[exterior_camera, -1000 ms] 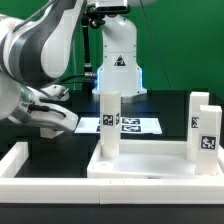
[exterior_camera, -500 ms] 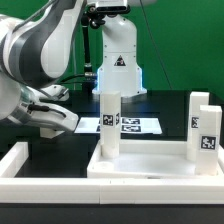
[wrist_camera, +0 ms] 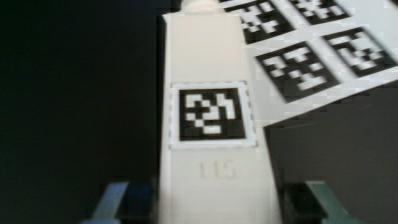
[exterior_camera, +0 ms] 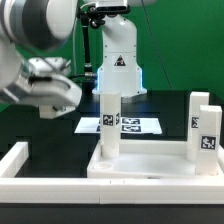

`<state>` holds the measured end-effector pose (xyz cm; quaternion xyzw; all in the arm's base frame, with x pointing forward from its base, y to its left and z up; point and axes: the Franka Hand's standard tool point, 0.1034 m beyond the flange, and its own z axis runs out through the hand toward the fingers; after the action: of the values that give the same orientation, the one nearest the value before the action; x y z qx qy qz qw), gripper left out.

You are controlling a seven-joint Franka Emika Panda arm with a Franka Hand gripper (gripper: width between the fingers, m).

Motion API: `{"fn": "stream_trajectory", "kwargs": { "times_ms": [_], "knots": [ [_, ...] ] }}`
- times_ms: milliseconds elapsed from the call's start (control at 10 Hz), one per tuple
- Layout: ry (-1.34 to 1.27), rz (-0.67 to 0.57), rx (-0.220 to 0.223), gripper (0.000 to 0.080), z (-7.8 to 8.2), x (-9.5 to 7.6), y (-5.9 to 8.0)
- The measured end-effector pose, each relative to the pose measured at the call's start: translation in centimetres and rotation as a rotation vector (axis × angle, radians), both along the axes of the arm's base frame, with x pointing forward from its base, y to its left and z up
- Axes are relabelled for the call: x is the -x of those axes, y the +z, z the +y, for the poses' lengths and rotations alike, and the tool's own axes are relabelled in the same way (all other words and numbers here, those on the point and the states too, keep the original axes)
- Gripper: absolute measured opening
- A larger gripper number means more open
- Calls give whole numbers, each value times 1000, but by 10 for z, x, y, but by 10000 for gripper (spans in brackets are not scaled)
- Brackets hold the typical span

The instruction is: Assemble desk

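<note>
The white desk top point(exterior_camera: 150, 166), a flat tray with a raised rim, lies at the front. One tagged white leg point(exterior_camera: 108, 122) stands upright at its left; two more legs point(exterior_camera: 205, 124) stand at its right. In the wrist view a tagged leg point(wrist_camera: 214, 120) fills the middle. My gripper point(wrist_camera: 214, 200) straddles it, and both fingers point(wrist_camera: 118, 196) are closed on its sides. The gripper is closed on the leg. In the exterior view my hand point(exterior_camera: 52, 92) hangs to the exterior view's left of the left leg, above the table.
The marker board point(exterior_camera: 142, 124) lies flat behind the left leg and also shows in the wrist view point(wrist_camera: 320, 55). A long white border rail point(exterior_camera: 14, 164) runs along the front. The white robot base point(exterior_camera: 118, 55) stands at the back.
My arm and hand have risen. The other legs and the desk top have not moved.
</note>
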<state>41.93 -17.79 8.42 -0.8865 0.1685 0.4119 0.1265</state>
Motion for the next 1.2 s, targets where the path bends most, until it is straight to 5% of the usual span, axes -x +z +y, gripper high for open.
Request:
{"fn": "stream_trajectory", "kwargs": {
  "times_ms": [200,400,500,700,800,1200],
  "knots": [
    [-4,-87,60,287,-11,-6,-17],
    [7,-212,113,287,-11,-14,-13],
    [20,-238,126,287,-5,-23,-3],
    [59,-369,145,288,-4,-76,41],
    [61,-439,170,288,-5,-91,50],
    [65,-672,292,288,-9,-99,47]
  ]
}}
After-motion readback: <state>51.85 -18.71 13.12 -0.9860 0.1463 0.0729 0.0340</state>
